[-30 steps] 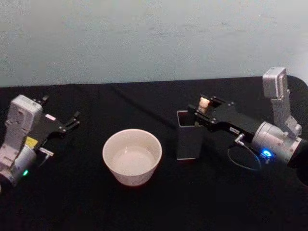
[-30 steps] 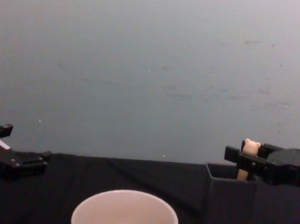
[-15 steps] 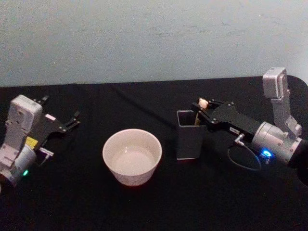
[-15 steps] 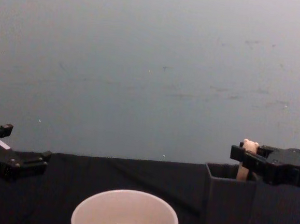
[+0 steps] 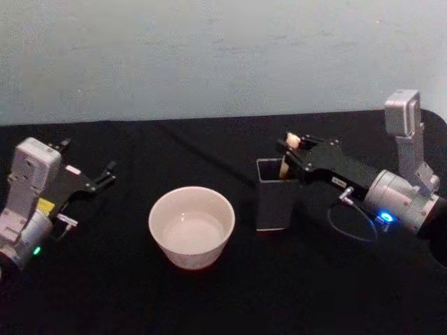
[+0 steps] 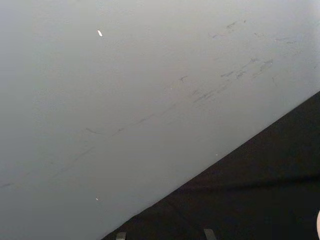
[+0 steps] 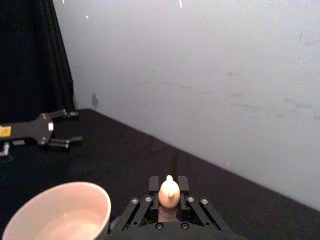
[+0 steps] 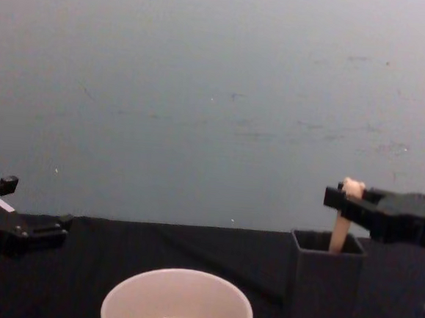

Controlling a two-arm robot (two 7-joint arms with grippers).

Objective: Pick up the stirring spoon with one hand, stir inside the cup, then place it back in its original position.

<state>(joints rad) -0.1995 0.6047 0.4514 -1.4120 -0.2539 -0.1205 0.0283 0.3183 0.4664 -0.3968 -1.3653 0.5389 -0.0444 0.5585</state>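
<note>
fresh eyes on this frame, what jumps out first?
The right gripper is shut on the bear-topped stirring spoon, holding it tilted with its lower end inside the dark grey square holder. Next comes the wide cream-white cup, standing just left of the holder and apart from it. The left gripper sits open and idle at the far left.
</note>
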